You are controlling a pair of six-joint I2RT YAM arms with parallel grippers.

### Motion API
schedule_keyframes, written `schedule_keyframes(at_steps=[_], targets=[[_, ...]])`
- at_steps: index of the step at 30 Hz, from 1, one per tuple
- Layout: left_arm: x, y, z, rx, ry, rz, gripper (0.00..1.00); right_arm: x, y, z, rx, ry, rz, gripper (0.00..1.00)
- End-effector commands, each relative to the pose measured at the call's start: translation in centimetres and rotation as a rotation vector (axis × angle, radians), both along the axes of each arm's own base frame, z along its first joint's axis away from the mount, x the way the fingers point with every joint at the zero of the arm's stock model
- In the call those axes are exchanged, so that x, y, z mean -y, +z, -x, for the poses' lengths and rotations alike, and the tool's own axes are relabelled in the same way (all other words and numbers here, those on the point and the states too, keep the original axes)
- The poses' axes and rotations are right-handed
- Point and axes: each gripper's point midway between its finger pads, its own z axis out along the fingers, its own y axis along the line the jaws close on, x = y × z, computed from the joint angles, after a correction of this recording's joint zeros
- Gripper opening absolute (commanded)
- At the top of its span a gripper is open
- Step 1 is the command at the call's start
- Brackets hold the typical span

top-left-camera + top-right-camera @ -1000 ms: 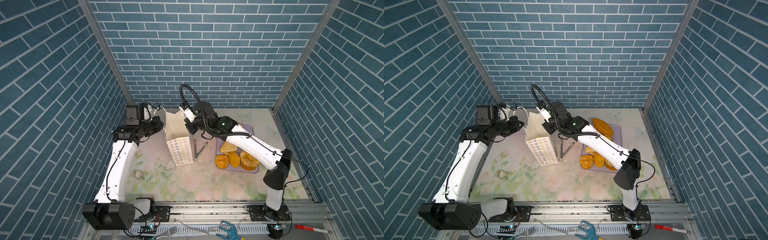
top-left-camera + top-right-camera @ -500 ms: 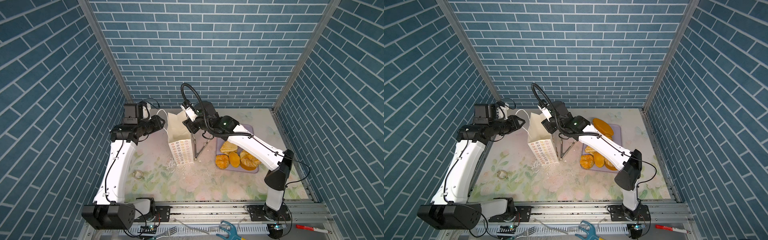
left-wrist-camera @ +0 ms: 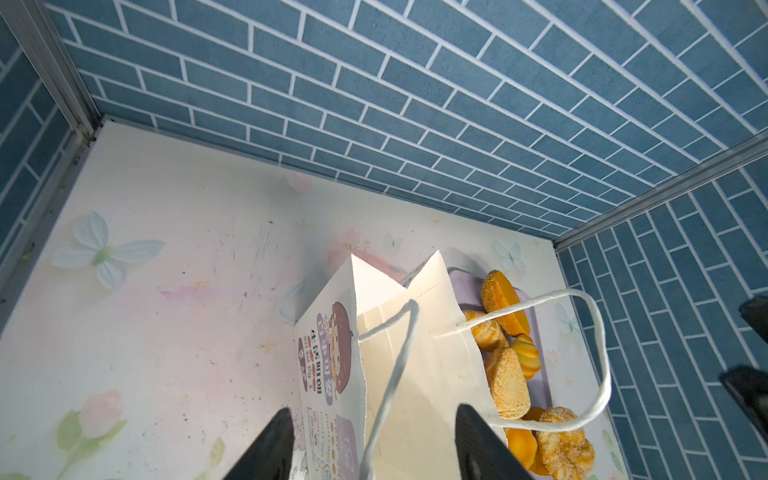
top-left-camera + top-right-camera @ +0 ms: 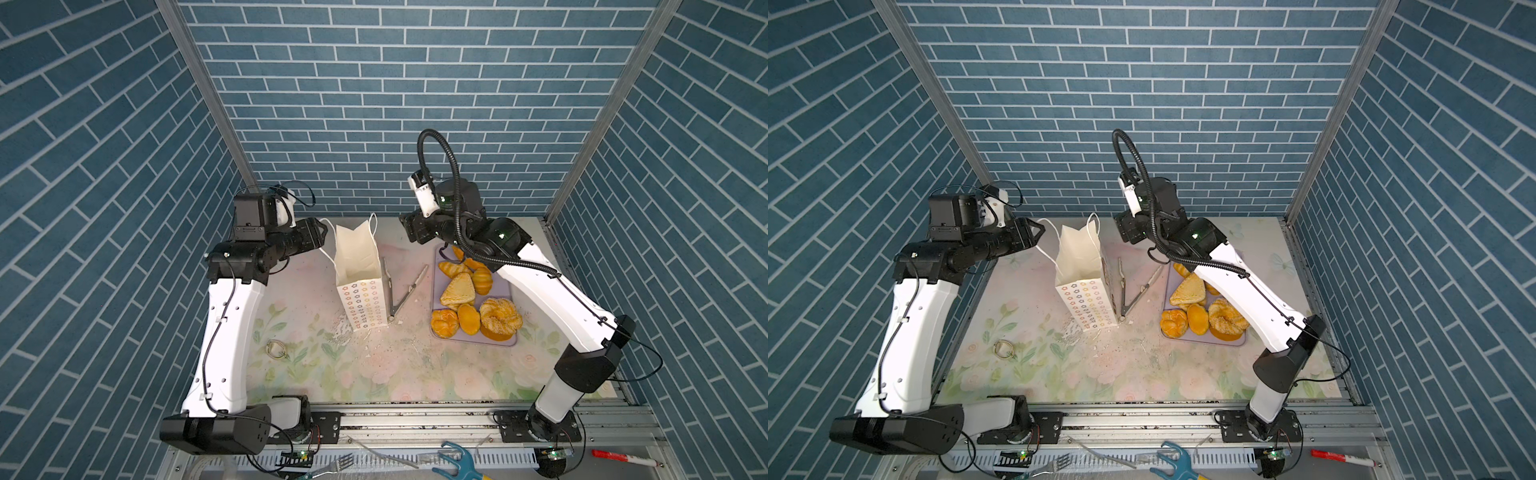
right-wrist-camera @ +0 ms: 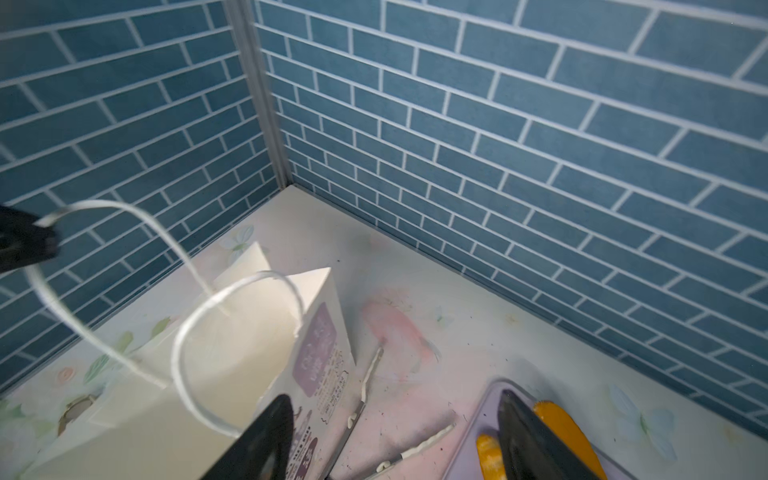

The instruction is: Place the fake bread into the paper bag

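**Hovering claws released beside the open bag**

Nearest, on the metal frame (image 4: 415, 419) in front of the desk (image 4: 374, 374), lie a fork (image 4: 332, 465), a blue tool (image 4: 455, 457) and a red marker (image 4: 615, 456). On the flowered desk a small metal ring (image 4: 276, 349) sits near left, with crumbs (image 4: 345, 332) scattered toward the middle.

Farther in, the paper bag (image 4: 362, 303) stands upright with its mouth open and its flower-ring side facing near. Just right of it lie metal tongs (image 4: 388, 291), spread in a V between the bag and the lavender tray (image 4: 461, 340). The fake bread (image 4: 459, 289) lies on that tray, right of the bag. Round buns and a sugared twist are at the near end and a triangle is in the middle. More pieces at the far end are partly under the right arm (image 4: 540, 286).

Farthest, the left claw (image 4: 321, 233) hangs just left of the bag's top, released. Its fingers (image 3: 270, 444) are spread with one cord handle (image 3: 598, 353) looping between them, though I cannot tell whether they touch. The right claw (image 4: 409, 228) hangs near the bag's top on the right. It is also released, with its fingers (image 5: 266, 440) apart and gripping nothing.
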Motion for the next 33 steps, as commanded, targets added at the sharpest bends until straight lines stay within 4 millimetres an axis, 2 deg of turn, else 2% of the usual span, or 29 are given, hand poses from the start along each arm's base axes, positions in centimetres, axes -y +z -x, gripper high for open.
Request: schedule_keyframes(at_steps=[1,3,4,6,10,13,17,22,29,30,33], targets=[[-0.7,0.7,0.4,0.026,-0.007,-0.08,0.64,4.6,-5.3,-1.9,-0.261,-0.191,-0.032,0.76],[-0.9,1.0,0.2,0.032,-0.007,-0.068,0.65,5.4,-8.6,-2.4,-0.363,-0.241,-0.005,0.75],[-0.9,1.0,0.2,0.035,-0.009,-0.055,0.65,5.5,-10.7,-2.6,-0.428,-0.264,0.018,0.75],[-1.3,1.2,0.0,0.043,0.004,-0.034,0.65,5.5,-13.5,-2.6,-0.508,-0.296,0.044,0.75],[-2.6,1.4,-0.2,0.05,0.044,-0.011,0.65,3.4,-18.5,-2.3,-0.664,-0.303,0.01,0.77],[-2.9,1.3,-0.1,0.049,0.051,-0.015,0.66,1.8,-21.1,-2.0,-0.736,-0.297,-0.01,0.79],[-3.1,0.8,0.0,0.037,0.058,-0.025,0.66,-0.2,-23.7,-1.1,-0.812,-0.28,-0.012,0.82],[-3.1,-0.1,-0.1,0.018,0.059,-0.021,0.67,-2.4,-26.8,0.4,-0.921,-0.252,-0.008,0.92],[-3.1,-0.8,0.0,0.005,0.057,-0.02,0.67,-3.7,-29.0,1.0,-0.992,-0.24,0.037,0.93],[-3.1,-0.9,0.0,0.005,0.058,-0.019,0.67,-3.9,-30.2,1.2,-1.01,-0.247,0.064,0.93],[-3.1,-1.1,0.0,0.001,0.059,-0.018,0.67,-4.1,-31.5,1.6,-1.035,-0.257,0.095,0.93]])
